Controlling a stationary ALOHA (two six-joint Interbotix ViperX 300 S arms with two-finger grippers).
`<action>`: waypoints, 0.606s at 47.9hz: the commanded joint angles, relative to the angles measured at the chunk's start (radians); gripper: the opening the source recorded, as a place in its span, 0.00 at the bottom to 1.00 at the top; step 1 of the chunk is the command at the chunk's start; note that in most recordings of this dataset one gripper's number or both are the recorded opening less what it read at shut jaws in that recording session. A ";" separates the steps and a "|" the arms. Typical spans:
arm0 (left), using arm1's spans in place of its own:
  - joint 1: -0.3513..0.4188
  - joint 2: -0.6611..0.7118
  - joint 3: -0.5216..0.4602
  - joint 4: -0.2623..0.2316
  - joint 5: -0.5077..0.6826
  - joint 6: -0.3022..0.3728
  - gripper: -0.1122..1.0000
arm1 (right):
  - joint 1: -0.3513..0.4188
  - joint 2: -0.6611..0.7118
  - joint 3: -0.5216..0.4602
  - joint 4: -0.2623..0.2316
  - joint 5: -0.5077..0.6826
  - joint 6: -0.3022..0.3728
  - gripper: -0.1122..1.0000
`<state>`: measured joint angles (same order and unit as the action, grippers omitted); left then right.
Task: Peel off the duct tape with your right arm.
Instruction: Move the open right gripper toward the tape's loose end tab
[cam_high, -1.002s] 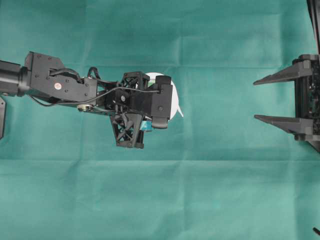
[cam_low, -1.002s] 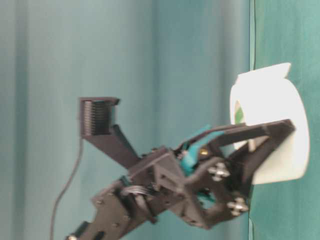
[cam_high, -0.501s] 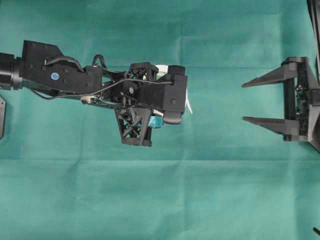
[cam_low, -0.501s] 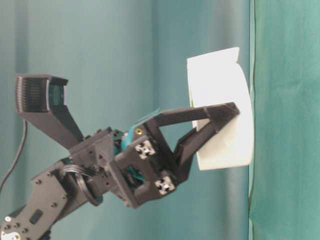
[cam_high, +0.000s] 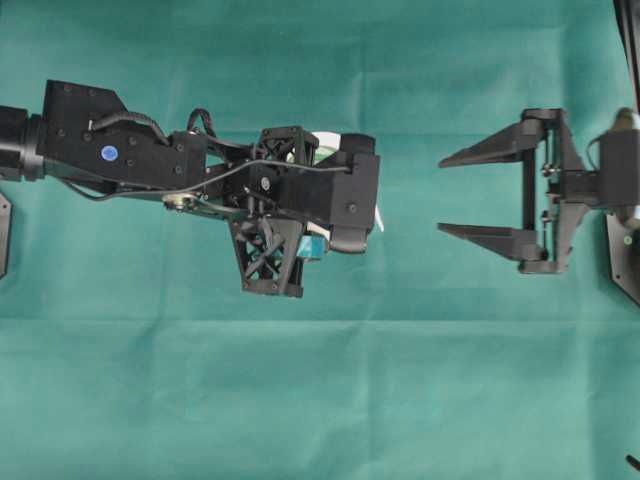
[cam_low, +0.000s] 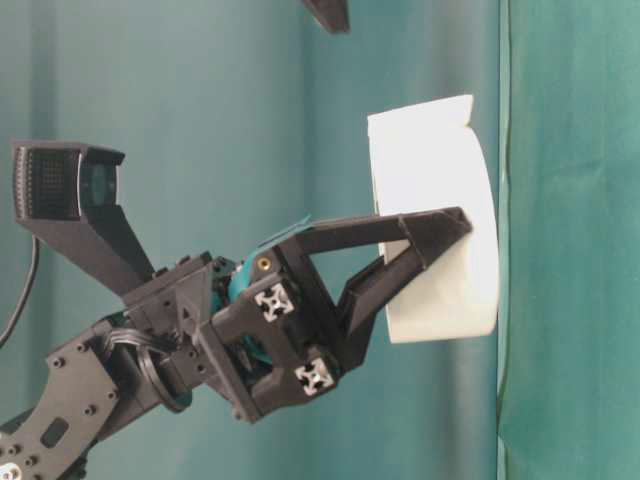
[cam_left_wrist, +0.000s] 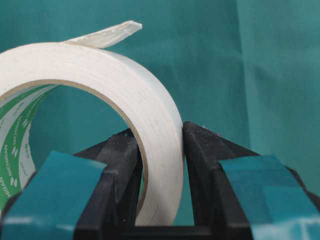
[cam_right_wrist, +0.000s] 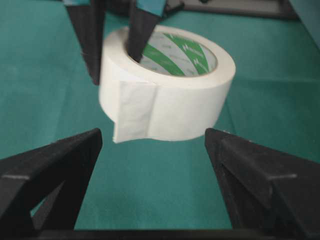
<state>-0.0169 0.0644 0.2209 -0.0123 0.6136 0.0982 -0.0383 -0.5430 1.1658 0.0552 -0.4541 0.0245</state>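
The left claw (cam_left_wrist: 159, 175) is clamped on the wall of the duct tape (cam_right_wrist: 167, 90), one finger inside the green-printed core and one outside, holding the roll clear above the green table (cam_high: 320, 400). The roll lies flat, its hole facing up. Its loose strip end (cam_right_wrist: 132, 111) sits on the side facing the right claw (cam_high: 462, 194). That claw sits to the right, level with the roll and just short of it, fingers spread apart.
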 joint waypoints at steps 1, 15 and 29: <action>0.003 -0.040 -0.034 0.003 -0.005 0.002 0.30 | -0.003 0.040 -0.046 0.015 -0.009 0.002 0.68; 0.015 -0.038 -0.034 0.003 0.006 0.002 0.30 | -0.003 0.160 -0.118 0.031 -0.009 0.002 0.68; 0.037 -0.035 -0.035 0.003 0.011 0.002 0.30 | -0.003 0.242 -0.176 0.032 -0.009 0.002 0.68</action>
<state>0.0153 0.0660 0.2209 -0.0123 0.6289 0.0982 -0.0399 -0.3099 1.0216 0.0844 -0.4541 0.0245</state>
